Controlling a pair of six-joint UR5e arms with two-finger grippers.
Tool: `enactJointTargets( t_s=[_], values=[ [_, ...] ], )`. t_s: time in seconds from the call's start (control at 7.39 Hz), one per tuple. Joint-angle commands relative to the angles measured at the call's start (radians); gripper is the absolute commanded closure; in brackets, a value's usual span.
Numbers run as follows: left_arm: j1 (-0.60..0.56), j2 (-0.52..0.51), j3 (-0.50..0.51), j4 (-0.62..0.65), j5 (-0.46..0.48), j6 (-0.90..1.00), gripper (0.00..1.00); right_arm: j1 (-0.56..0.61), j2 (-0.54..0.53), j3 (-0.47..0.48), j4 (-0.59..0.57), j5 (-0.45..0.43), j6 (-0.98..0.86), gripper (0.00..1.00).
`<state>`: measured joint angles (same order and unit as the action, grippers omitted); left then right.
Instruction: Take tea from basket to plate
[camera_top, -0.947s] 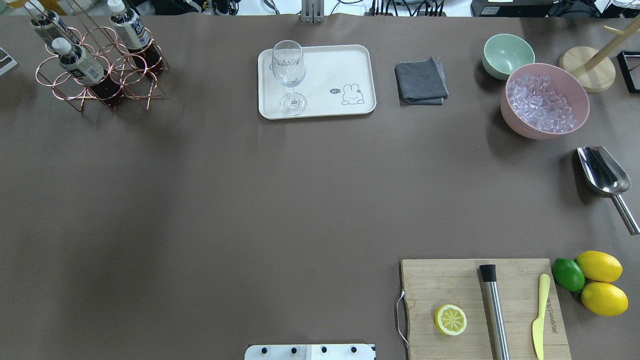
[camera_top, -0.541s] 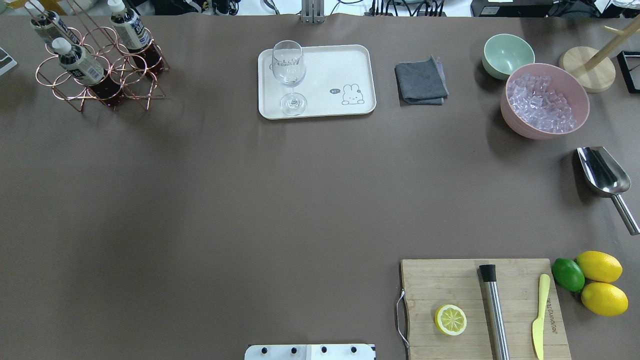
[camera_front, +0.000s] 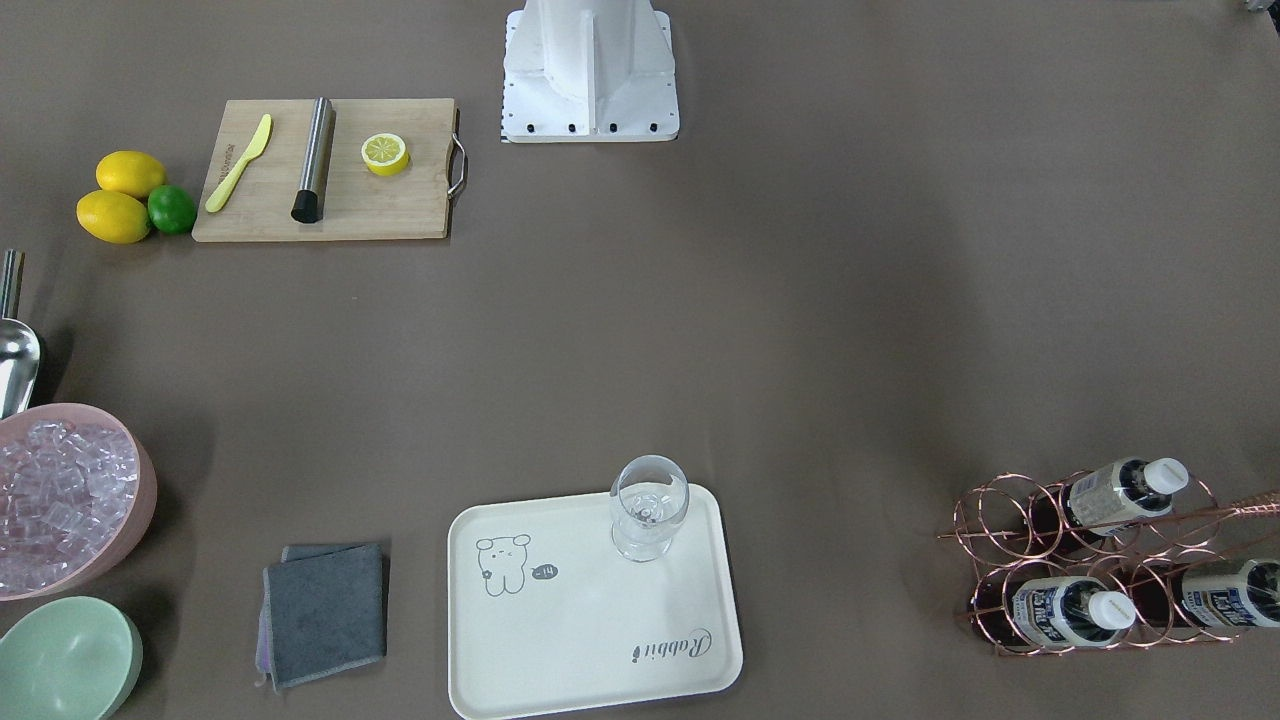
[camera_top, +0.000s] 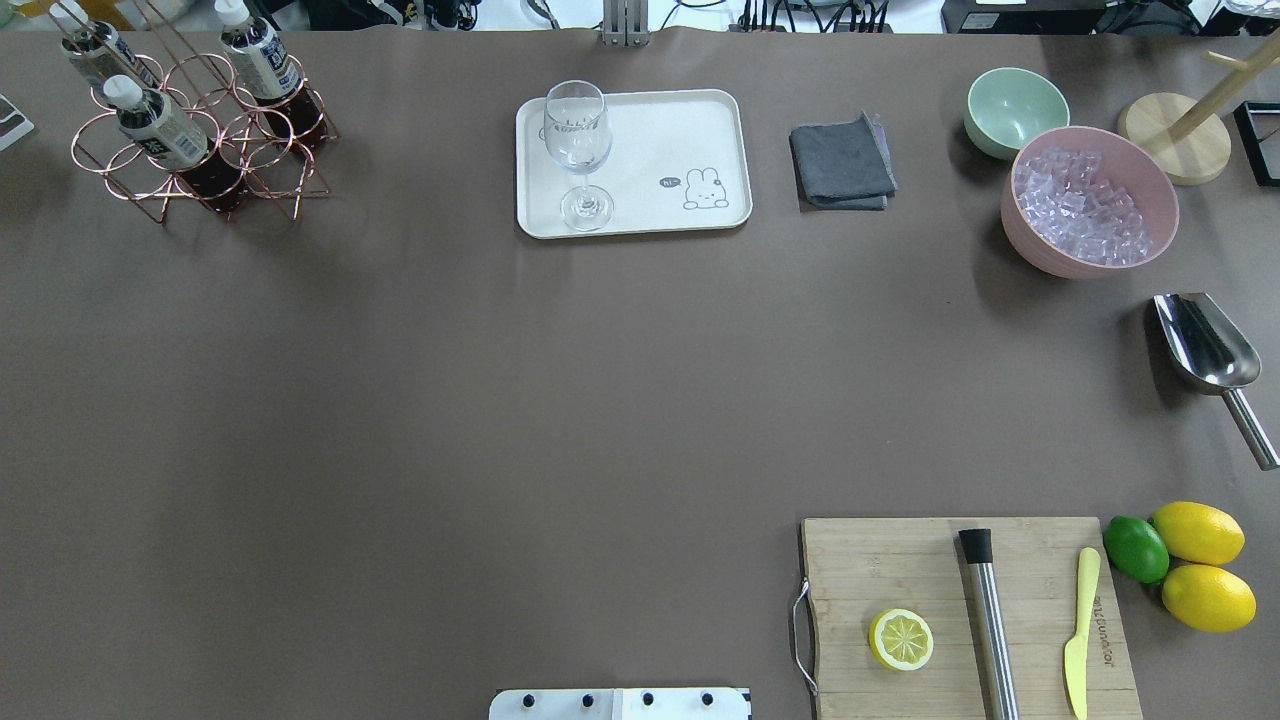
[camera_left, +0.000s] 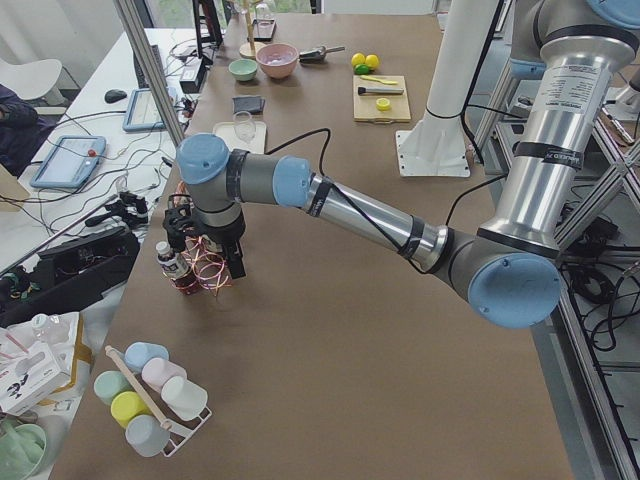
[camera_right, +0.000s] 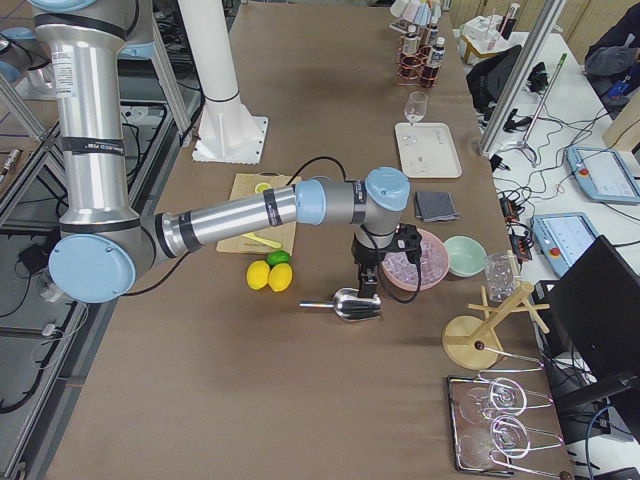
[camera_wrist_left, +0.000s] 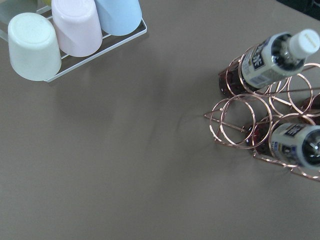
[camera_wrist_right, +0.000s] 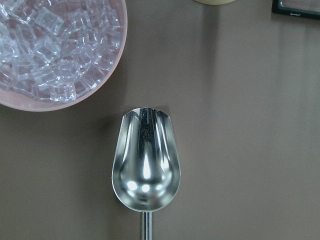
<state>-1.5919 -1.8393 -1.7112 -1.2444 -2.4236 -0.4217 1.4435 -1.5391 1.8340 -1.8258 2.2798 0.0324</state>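
Three tea bottles (camera_top: 158, 125) with white caps stand tilted in a copper wire basket (camera_top: 270, 165) at the far left corner; they also show in the front view (camera_front: 1070, 610) and the left wrist view (camera_wrist_left: 270, 60). The cream plate (camera_top: 650, 130) lies at the far centre with a clear stemmed glass (camera_top: 577, 150) on its left end. My left gripper (camera_left: 205, 250) hovers right over the basket; it is open. My right gripper (camera_right: 368, 285) hangs above the metal scoop (camera_wrist_right: 146, 160); it is open too.
A grey cloth (camera_top: 842, 165), a mint bowl (camera_top: 1015, 105) and a pink bowl of ice (camera_top: 1040, 255) sit right of the plate. A cutting board (camera_top: 900, 560) with a lemon half, muddler and knife is near right. Upturned cups (camera_wrist_left: 75, 30) lie beyond the basket.
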Motion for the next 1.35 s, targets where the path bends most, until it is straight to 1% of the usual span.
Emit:
enactJointTargets(
  t_s=[0.0,0.14,0.27,0.41,0.54,0.68,0.81,0.95,1.08,1.22],
  values=[
    [0.006,-0.171,0.083,0.008,0.0,-0.304,0.02,0.0,-0.001,0.016,-0.006,-0.003,0.003,0.0],
    [0.009,-0.231,0.129,0.009,0.0,-0.427,0.02,0.0,-0.003,0.017,-0.007,-0.003,0.003,0.0],
    [0.012,-0.291,0.198,0.008,-0.002,-0.518,0.02,0.0,-0.004,0.019,-0.007,-0.005,0.003,0.0],
    [0.05,-0.382,0.306,0.023,0.003,-0.573,0.02,0.0,-0.004,0.019,-0.007,-0.003,0.003,0.0],
    [0.062,-0.468,0.402,0.037,0.017,-0.676,0.02,0.0,-0.001,0.014,0.0,-0.006,0.003,0.0],
    [0.076,-0.488,0.41,0.037,0.017,-0.763,0.02,0.0,0.01,0.013,0.0,-0.026,0.004,0.0],
    [0.125,-0.495,0.416,0.03,0.023,-0.852,0.02,-0.003,0.016,0.01,0.002,-0.042,0.032,0.0],
    [0.145,-0.526,0.453,0.028,0.061,-0.909,0.02,-0.008,0.027,0.011,0.002,-0.042,0.103,0.0],
    [0.151,-0.523,0.461,-0.001,0.063,-1.012,0.02,-0.009,0.03,0.008,0.003,-0.051,0.125,0.0],
    [0.153,-0.515,0.466,-0.038,0.063,-1.055,0.02,-0.015,0.03,-0.002,0.032,-0.057,0.127,0.0]
  ],
)
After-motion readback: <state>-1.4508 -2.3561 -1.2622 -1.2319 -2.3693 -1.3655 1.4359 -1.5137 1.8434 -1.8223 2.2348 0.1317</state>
